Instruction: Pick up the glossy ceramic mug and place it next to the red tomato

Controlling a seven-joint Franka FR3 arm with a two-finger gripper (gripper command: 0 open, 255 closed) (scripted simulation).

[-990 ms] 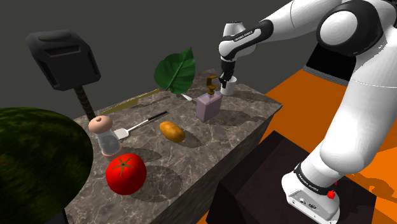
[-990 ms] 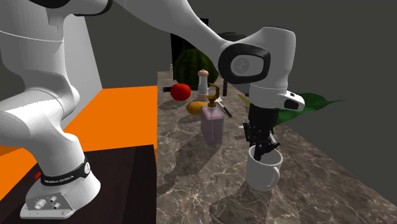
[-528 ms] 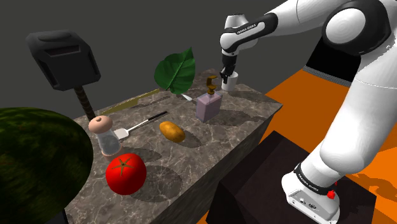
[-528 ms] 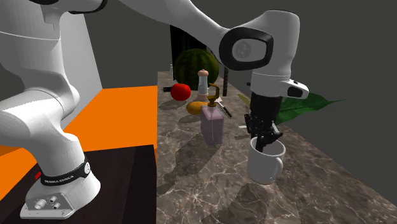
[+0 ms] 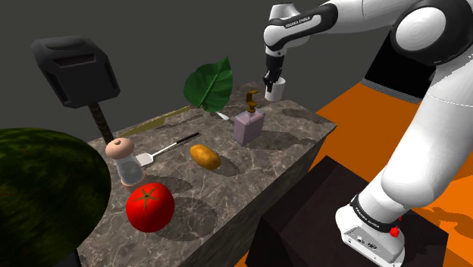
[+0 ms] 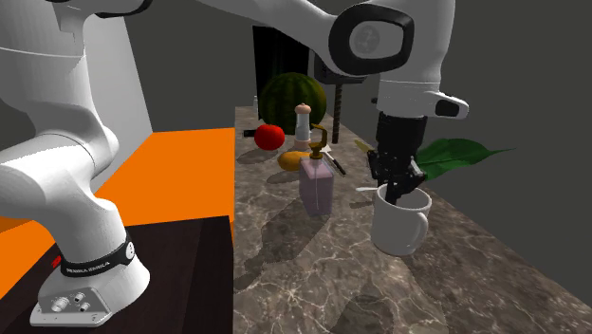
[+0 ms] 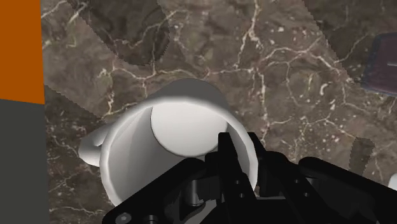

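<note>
Over the marble counter (image 6: 285,249) near its edge, white mug (image 6: 398,228) aloft, tool (image 6: 396,191) clamped on its rim

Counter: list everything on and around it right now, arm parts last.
mug: 1, white, held above the counter end opposite the tomato
soap bottle: 1, lilac, mid-counter
potato: 1, yellow-brown, beside the soap bottle
tomato: 1, red, by the watermelon
shaker: 1, clear, pinkish top, beside the tomato
utensil: 1, white, between shaker and potato
leaf: 1, green, counter's back edge
dark block: 1, dark grey, behind the shaker
watermelon: 1, dark green, shoulder view's lower left
counter: 1, brown, veined
stand: 1, black, on orange floor
arm: 1, white, over the counter
gripper: 1, black, shut on the mug's rim
</note>
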